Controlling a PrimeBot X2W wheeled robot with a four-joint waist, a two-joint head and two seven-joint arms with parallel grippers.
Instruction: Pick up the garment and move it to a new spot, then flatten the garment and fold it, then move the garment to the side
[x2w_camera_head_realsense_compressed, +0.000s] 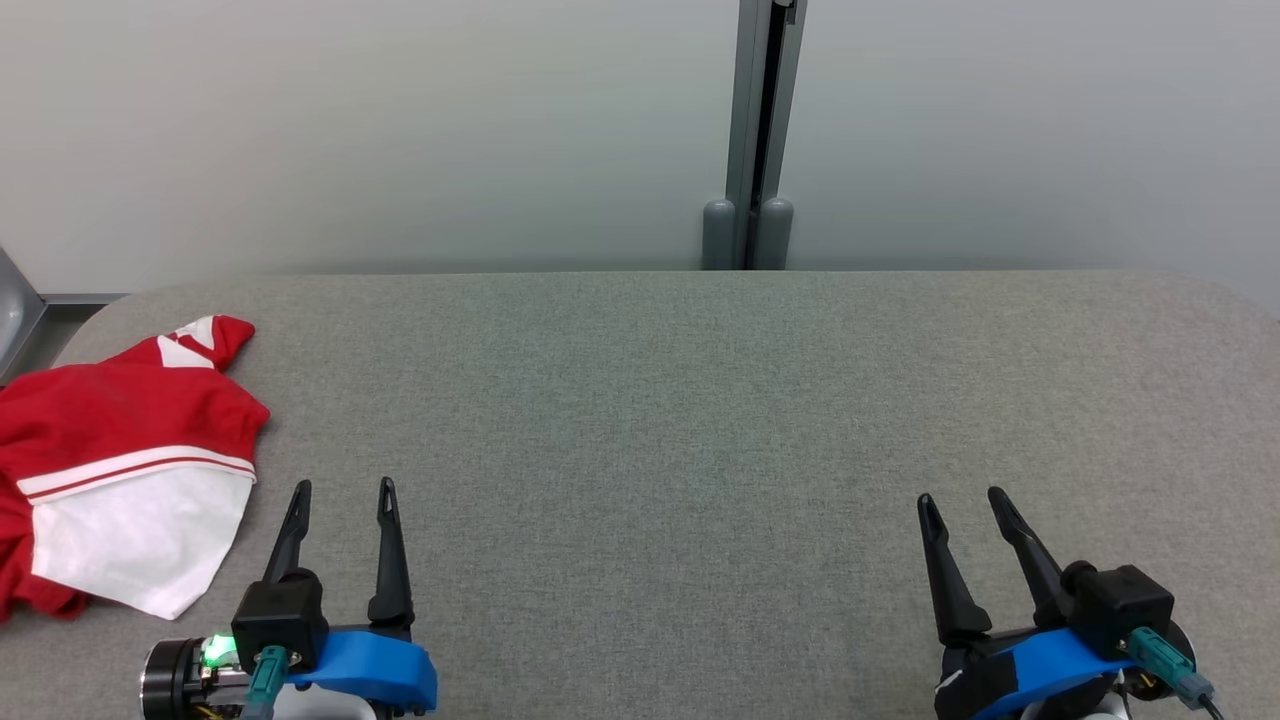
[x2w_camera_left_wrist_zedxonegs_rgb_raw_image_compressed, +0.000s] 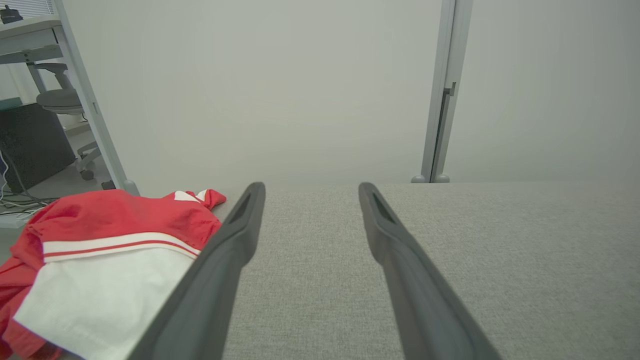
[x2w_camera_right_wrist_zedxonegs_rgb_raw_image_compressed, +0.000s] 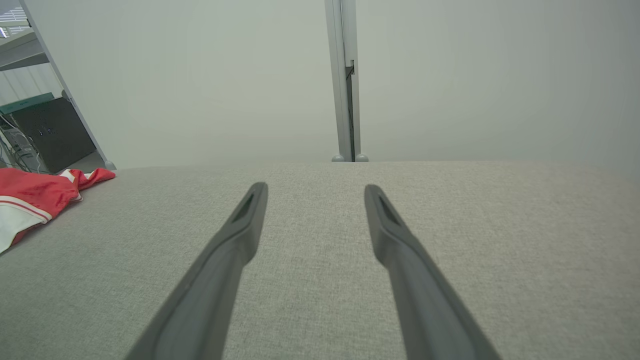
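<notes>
Red and white cloth lies in a heap. That is the garment (x2w_camera_head_realsense_compressed: 120, 450), and it sits just to the left of the left gripper (x2w_camera_head_realsense_compressed: 343, 485), close but not touching. Its white part is beside the fingers, and its red part lies farther out past them. So its long way seems to run near to far, alongside the fingers, with a small red and white tip pointing away from the robot. Its left side is cut off at the picture's edge, so I cannot tell how far it goes.

The left gripper has its two fingers wide apart with nothing between them. The grey table (x2w_camera_head_realsense_compressed: 650, 420) stretches to its right. Far over there, the right gripper (x2w_camera_head_realsense_compressed: 962, 497) has its fingers apart too, holding nothing.

I think picking up comes first. The left gripper should swing left, come down over a bump in the red part and pinch there. Then it should lift high enough that nothing drags.
</notes>
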